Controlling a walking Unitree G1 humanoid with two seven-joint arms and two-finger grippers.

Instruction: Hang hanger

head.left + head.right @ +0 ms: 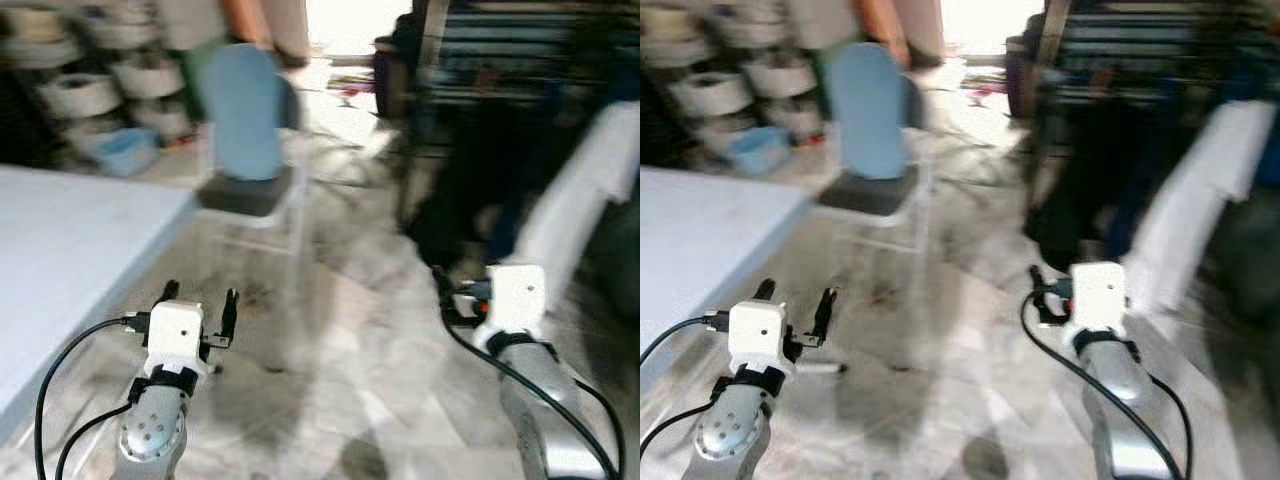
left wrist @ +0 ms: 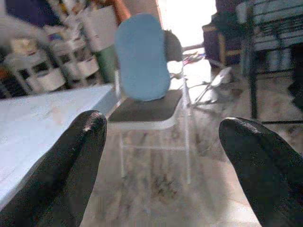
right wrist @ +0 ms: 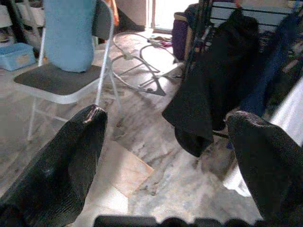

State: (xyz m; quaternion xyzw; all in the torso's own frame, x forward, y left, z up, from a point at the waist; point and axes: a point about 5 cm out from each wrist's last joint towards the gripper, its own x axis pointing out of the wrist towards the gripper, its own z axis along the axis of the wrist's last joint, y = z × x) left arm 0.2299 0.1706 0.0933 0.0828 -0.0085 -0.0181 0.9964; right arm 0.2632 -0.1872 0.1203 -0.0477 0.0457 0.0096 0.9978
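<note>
chair blue back, dark grey seat | floor grey marbled | table pale blue-white | bin blue

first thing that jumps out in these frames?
The folding chair with its pale blue backrest, standing on the marble floor straight ahead, beside the light blue table on the robot's left. Next, the dark garments hanging on a rack to the right. Low in front, the left gripper and right gripper are both open, holding nothing.
</note>
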